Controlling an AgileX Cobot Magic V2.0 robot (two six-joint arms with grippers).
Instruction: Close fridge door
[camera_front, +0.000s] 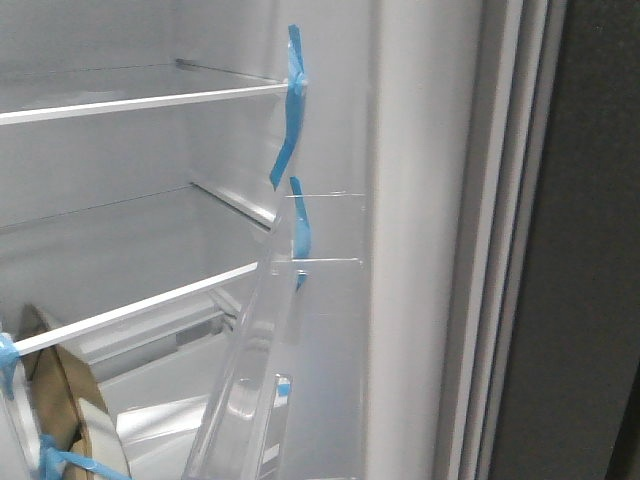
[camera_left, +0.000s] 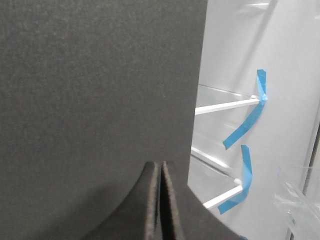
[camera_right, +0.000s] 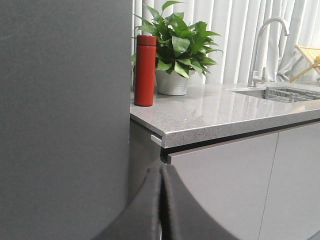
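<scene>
The left gripper (camera_left: 161, 200) has its two fingers pressed flat together and holds nothing. It sits right by a dark grey panel (camera_left: 95, 85), maybe so it can push. I cannot tell if it touches, or if this panel is the fridge door. The right gripper (camera_right: 162, 205) is pinched together too, empty, near the counter (camera_right: 225, 112). In the front view the fridge door (camera_front: 420, 240) stands open beside the shelves (camera_front: 150, 100), which have blue (camera_front: 290, 110) tape on them.
</scene>
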